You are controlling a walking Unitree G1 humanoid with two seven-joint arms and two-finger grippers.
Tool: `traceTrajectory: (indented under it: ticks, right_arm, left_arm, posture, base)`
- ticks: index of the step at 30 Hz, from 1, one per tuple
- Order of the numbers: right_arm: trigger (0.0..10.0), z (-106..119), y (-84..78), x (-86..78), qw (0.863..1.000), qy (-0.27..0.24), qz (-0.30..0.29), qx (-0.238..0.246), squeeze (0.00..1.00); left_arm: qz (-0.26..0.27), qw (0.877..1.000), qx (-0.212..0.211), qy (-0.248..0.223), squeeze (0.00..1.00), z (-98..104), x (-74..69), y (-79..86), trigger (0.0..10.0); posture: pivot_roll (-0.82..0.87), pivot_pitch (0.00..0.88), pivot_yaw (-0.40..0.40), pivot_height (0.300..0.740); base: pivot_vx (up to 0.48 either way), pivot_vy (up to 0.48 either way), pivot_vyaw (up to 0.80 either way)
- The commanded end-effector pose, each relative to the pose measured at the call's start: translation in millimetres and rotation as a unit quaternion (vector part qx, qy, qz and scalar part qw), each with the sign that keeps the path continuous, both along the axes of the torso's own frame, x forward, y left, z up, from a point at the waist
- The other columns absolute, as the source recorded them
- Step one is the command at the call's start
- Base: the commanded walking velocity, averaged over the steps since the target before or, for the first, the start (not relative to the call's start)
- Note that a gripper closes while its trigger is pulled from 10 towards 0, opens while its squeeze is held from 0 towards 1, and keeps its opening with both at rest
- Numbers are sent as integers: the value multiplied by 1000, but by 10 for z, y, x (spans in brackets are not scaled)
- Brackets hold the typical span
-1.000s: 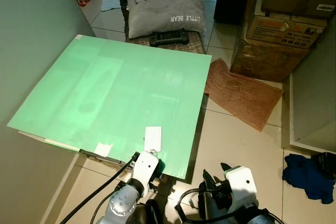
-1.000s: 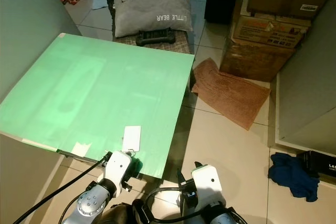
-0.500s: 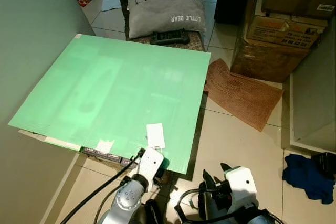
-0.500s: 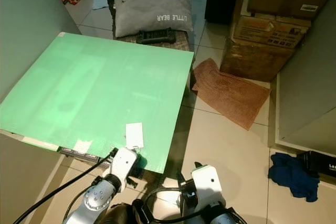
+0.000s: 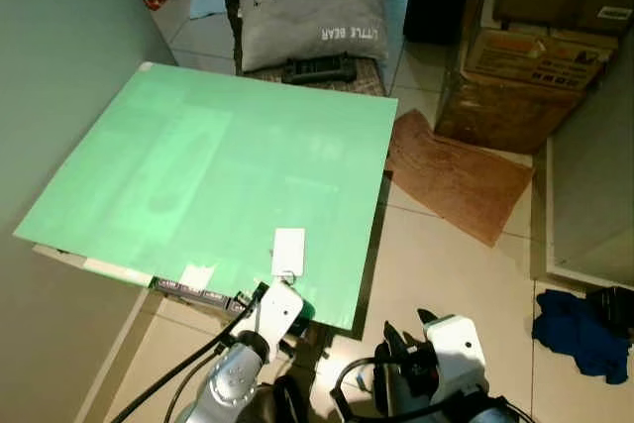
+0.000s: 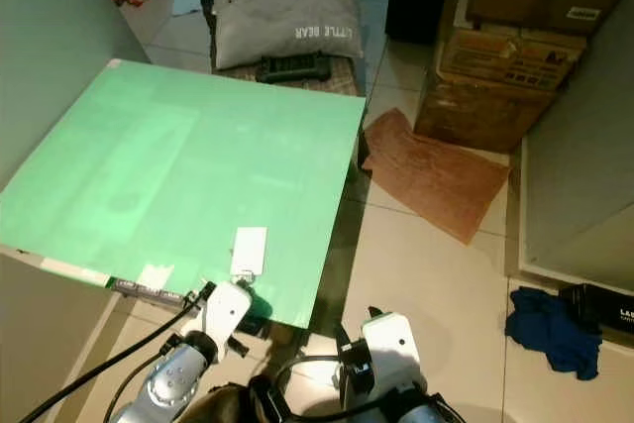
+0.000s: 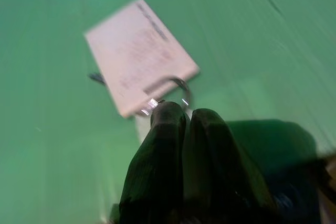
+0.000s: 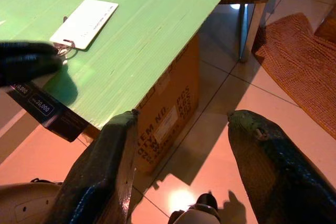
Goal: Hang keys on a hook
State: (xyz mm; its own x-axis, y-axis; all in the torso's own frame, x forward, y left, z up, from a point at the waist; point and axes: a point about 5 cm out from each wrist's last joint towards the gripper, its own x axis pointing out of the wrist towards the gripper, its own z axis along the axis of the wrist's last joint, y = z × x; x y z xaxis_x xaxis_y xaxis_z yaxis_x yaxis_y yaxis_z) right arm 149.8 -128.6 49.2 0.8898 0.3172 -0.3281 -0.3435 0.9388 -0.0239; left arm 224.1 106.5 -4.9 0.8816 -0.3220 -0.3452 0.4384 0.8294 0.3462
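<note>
A white card tag point(image 5: 288, 251) on a metal key ring point(image 7: 178, 88) lies on the green board point(image 5: 218, 165) near its front edge. My left gripper point(image 7: 181, 111) is at that edge, fingers pressed together, shut on the key ring at the tag's near end. From the right wrist view the left fingers point(image 8: 29, 61) meet the ring point(image 8: 65, 46) beside the tag point(image 8: 84, 22). My right gripper point(image 8: 184, 116) hangs open, high over the tiled floor, right of the board's corner. No hook can be made out.
A cardboard box point(image 8: 168, 108) stands under the board's front corner. Grey pillows point(image 5: 312, 32) and a black device point(image 5: 319, 70) lie beyond the board. Cardboard boxes point(image 5: 530, 56), a brown mat point(image 5: 456, 175) and a blue cloth point(image 5: 575, 329) are to the right; a wall point(image 5: 50, 66) stands on the left.
My left arm swayed slightly right and came back, and the tag shifted a little with it on the board. The right arm has stayed put.
</note>
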Motion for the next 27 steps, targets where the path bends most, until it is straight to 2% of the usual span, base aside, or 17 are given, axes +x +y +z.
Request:
traceTrajectory:
  ticks: [1,7,14,15,17,18,23,24,25,26,27]
  right_arm:
    - [10000,4,27,-41,1000,4,8,1,0]
    - [10000,-1,26,-38,1000,5,11,-1,0]
    - [10000,-4,16,-38,1000,4,12,-4,0]
    - [10000,-8,15,-49,1000,5,13,-4,0]
    - [10000,-10,13,-54,1000,5,13,-5,0]
    - [10000,-12,8,-62,1000,6,13,-5,0]
    - [10000,-17,7,-77,1000,8,15,-5,0]
    - [10000,-18,13,-82,1000,9,18,-4,0]
    - [10000,-18,13,-82,1000,9,18,-4,0]
    - [10000,-8,22,-76,1000,8,22,-1,0]
    - [10000,2,30,-71,1000,7,24,1,0]
  left_arm:
    - [-10,1000,2,20,0,-73,-121,-34,10000]
    - [-23,1000,2,20,0,-74,-129,-114,10000]
    - [-20,1000,-1,-2,0,10,-41,-130,10000]
    - [-16,1000,-5,-15,1000,52,-27,-122,10000]
    - [-17,1000,-10,-21,1000,76,-25,-125,10000]
    - [-37,999,-19,-34,1000,132,-42,-158,10000]
    - [-47,998,-25,-31,1000,146,-71,-176,10000]
    - [-48,998,-26,-18,118,114,-82,-185,10000]
    - [-48,998,-26,-18,118,114,-82,-185,10000]
    - [-43,999,-22,-10,0,76,-82,-179,10000]
    - [-38,999,-20,-5,0,59,-82,-167,10000]
  posture:
    - [-268,257,124,740]
    - [-273,250,120,740]
    - [-279,239,117,740]
    - [-280,235,116,740]
    - [-280,235,116,740]
    - [-281,234,115,740]
    - [-276,230,112,740]
    - [-276,229,111,740]
    - [-276,229,111,740]
    - [-275,228,110,740]
    - [-276,228,109,740]
  base:
    - [0,0,0]
    - [0,0,0]
    - [0,0,0]
    - [0,0,0]
    - [0,0,0]
    - [0,0,0]
    - [0,0,0]
    - [0,0,0]
    - [0,0,0]
    - [0,0,0]
    - [0,0,0]
